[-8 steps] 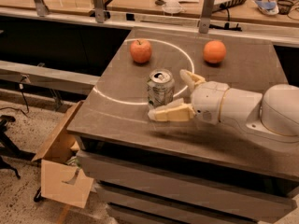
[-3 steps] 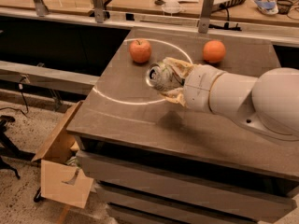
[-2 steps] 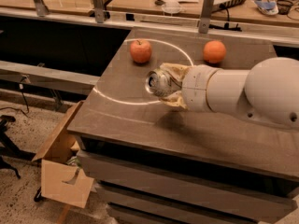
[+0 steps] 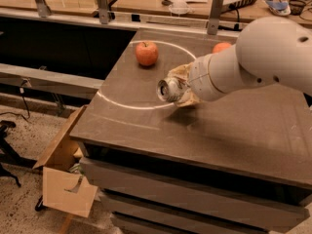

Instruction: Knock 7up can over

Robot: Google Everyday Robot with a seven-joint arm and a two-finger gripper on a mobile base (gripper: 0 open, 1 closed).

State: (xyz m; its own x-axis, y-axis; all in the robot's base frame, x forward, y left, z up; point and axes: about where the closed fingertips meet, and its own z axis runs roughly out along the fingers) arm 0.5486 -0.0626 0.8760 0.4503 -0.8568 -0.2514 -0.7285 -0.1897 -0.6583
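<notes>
Tipping step in hand: claw (image 4: 179,86) is clamped around the 7up can (image 4: 168,89), which is tilted on its side, top facing outward, just over the table (image 4: 146,126) inside the white circle (image 4: 117,103). Next, I'd guess: release and leave it lying flat.

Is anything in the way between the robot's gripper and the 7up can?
No, nothing visible. The gripper is right against the tipped 7up can; the apple sits apart, farther back on the table.
</notes>
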